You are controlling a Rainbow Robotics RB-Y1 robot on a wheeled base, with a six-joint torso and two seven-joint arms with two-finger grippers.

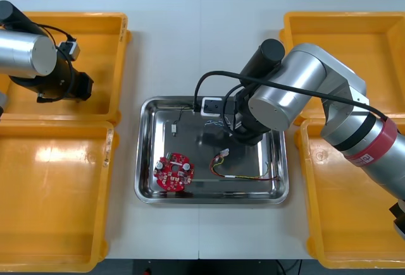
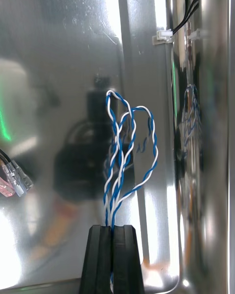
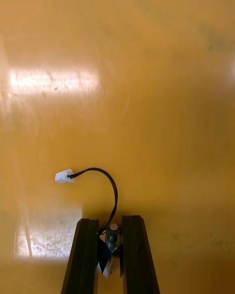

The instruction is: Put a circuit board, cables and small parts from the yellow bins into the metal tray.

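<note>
My right gripper point(image 2: 112, 255) hangs low over the metal tray point(image 2: 58, 54), shut on a twisted blue and white cable point(image 2: 128, 142) whose loops lie against the shiny floor. In the front view the right arm point(image 1: 278, 91) covers the tray's point(image 1: 209, 198) far right part. A round red circuit board point(image 1: 174, 171), a red and yellow cable point(image 1: 243, 175) and a small metal part point(image 1: 173, 128) lie in the tray. My left gripper point(image 3: 110, 240) is over the far left yellow bin point(image 3: 147, 78), shut on a small metal part that has a black cable point(image 3: 111, 183) with a white plug.
A black cable with a white connector point(image 2: 164, 36) lies by the tray's far wall. Yellow bins stand at far left point(image 1: 95, 41), near left point(image 1: 50, 193), far right point(image 1: 342, 41) and near right point(image 1: 342, 218). The left arm point(image 1: 60, 79) hovers over the far left bin.
</note>
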